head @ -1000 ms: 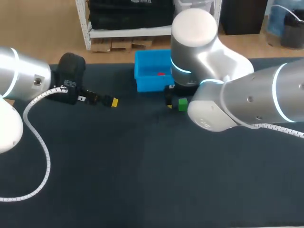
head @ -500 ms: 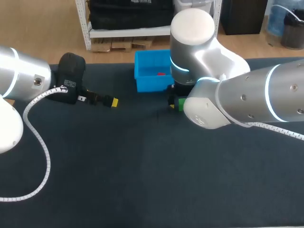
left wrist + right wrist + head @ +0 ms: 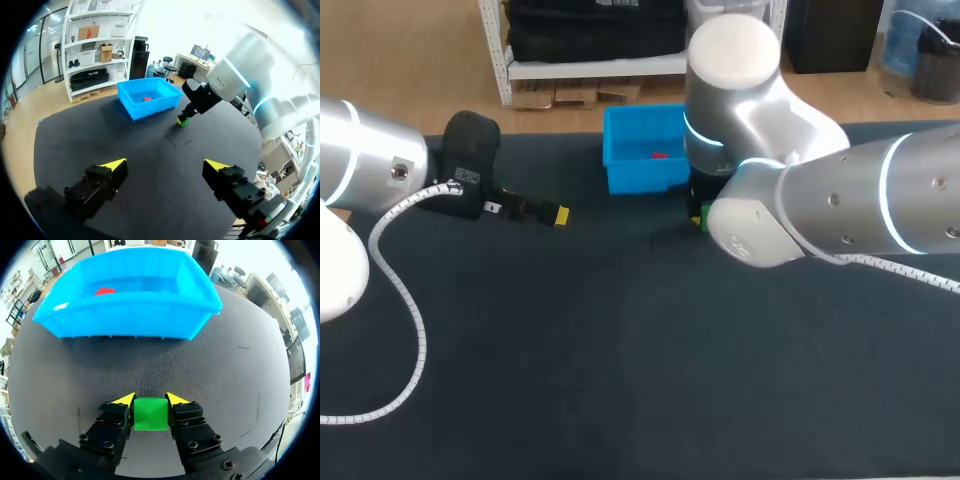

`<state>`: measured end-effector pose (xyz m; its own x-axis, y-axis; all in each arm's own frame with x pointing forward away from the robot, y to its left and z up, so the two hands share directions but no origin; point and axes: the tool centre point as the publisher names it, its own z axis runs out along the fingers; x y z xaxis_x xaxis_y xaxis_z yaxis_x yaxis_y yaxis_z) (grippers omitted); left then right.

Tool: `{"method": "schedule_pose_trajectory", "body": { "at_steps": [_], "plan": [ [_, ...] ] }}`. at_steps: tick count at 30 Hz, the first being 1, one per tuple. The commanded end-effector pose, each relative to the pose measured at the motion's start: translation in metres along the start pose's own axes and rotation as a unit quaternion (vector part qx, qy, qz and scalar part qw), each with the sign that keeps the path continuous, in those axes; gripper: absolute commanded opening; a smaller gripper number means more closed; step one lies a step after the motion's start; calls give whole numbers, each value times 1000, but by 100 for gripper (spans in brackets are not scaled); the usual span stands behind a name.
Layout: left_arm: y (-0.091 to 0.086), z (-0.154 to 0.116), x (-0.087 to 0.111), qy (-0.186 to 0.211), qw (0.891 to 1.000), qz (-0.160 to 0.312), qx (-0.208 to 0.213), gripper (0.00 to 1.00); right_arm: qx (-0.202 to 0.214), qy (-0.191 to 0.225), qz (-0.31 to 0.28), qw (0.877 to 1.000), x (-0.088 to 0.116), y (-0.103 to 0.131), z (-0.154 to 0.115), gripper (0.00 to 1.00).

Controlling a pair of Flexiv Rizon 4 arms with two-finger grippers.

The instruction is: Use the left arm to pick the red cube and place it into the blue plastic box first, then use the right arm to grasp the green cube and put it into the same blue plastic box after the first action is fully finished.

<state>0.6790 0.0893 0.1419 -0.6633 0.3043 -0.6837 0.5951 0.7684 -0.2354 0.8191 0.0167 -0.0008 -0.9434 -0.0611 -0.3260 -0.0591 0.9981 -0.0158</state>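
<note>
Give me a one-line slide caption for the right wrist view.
Right gripper shut on the green cube, facing the blue plastic box that already holds the red cube.

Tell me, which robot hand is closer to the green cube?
Right. The right hand is pinching the green cube from both sides. The left hand is open and far off from it.
</note>
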Motion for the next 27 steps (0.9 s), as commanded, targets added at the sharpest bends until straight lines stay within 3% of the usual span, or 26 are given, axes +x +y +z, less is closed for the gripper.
{"method": "schedule_pose_trajectory", "body": {
  "at_steps": [1,9,17,22,27],
  "plan": [
    [2,0,2,-4,1000,1,5,100,-5,-13,9,1000,-2,-6,-14,0],
    [2,0,2,-4,1000,1,5,100,-36,-92,31,995,-25,-11,-86,0],
    [2,0,2,-4,1000,1,5,100,-71,-178,49,980,-42,-14,-167,0],
    [2,0,2,-4,1000,1,5,100,-83,-201,51,975,-36,-12,-188,0],
    [2,0,2,-4,1000,1,5,100,-92,-201,53,974,-29,-7,-190,0]
  ]
}}
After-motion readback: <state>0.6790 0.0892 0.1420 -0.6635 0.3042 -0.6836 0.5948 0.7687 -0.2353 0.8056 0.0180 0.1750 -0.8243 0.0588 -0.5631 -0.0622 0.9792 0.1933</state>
